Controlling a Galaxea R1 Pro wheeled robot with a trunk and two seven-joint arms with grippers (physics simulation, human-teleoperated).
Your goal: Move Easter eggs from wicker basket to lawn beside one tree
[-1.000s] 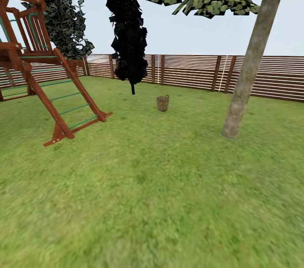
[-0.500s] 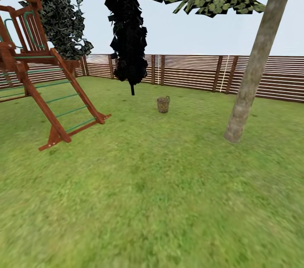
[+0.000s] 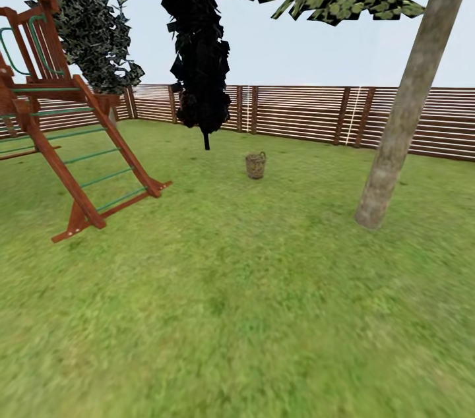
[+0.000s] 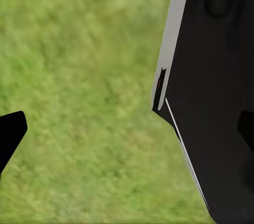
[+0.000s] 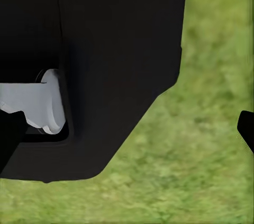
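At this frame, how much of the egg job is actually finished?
Nothing looks done yet. The wicker basket stands far off on the lawn, between the dark cypress and the thick-trunked tree, with the play ladder off to one side. No eggs lie on the grass, and the basket is too small to see inside. Reaching the basket, lifting out the eggs and placing them by one tree all remain.

You have a red-brown wooden play frame (image 3: pixel 46 108) with green ladder rungs as your landmark, its ladder feet planted on the grass. Behind it stands a dark leafy tree (image 3: pixel 86 16), and to the frame's right rises a narrow, near-black cypress (image 3: pixel 196 42). Beyond all three, a brown slatted fence (image 3: pixel 297 113) runs across under a pale sky (image 3: pixel 316 52)
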